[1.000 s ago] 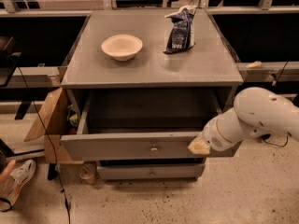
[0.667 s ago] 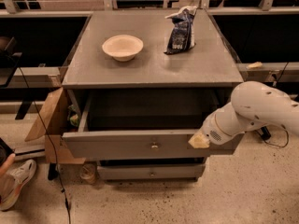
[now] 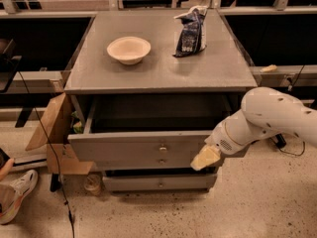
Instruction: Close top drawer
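Observation:
The top drawer point(image 3: 133, 150) of the grey cabinet stands pulled out, its inside dark and empty as far as it shows. Its flat grey front has a small brass knob point(image 3: 162, 148) at the centre. My white arm comes in from the right, and my gripper point(image 3: 205, 158), with pale yellow tips, sits against the right end of the drawer front. Below it, the fronts of the lower drawers point(image 3: 158, 183) show, the lowest with a small knob.
A cream bowl point(image 3: 129, 49) and a dark blue snack bag point(image 3: 191, 31) sit on the cabinet top point(image 3: 158, 73). A cardboard box point(image 3: 54, 133) leans at the cabinet's left. A person's shoe point(image 3: 17, 195) is on the floor at far left. A cable hangs down the left side.
My arm and gripper have shifted a little left and up along the drawer front. The drawer looks pushed in slightly.

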`<state>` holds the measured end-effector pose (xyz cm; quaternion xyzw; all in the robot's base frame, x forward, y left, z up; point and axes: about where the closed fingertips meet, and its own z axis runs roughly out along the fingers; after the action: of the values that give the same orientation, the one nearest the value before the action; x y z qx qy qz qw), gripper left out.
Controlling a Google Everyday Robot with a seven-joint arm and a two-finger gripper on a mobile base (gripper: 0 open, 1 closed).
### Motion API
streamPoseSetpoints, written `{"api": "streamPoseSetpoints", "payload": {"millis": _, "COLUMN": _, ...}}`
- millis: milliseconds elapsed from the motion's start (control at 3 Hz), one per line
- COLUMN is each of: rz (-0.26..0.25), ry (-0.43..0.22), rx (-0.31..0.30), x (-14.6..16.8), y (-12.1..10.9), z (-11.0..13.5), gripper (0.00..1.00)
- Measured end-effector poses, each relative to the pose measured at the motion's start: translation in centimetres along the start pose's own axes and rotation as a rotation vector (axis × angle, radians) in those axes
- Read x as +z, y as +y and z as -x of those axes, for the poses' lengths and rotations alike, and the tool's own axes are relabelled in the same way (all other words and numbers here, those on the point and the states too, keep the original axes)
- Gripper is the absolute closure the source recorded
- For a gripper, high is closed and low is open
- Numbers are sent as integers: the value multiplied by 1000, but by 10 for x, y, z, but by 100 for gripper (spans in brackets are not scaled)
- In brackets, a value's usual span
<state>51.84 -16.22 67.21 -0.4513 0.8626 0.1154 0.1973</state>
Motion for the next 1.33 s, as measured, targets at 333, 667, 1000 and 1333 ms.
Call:
{"api": "streamPoseSetpoints", "payload": {"millis": 333, "rz": 0, "ry": 0, "rx": 0, "x": 0, "y": 3, "z": -1, "gripper": 0}}
{"api": "streamPoseSetpoints", "payload": {"millis": 667, "rz": -7, "ry": 0, "rx": -8, "x": 1, "y": -3, "z": 7, "gripper": 0}}
{"api": "streamPoseSetpoints", "payload": {"millis": 1000, "rz": -19, "ry": 1, "rx": -23, "x": 3, "y": -12, "z": 20, "gripper": 18}}
{"api": "streamPoseSetpoints", "payload": {"millis": 1333, "rz": -33, "ry": 1, "rx": -55, "x": 8, "y": -29, "z": 46, "gripper": 42}}
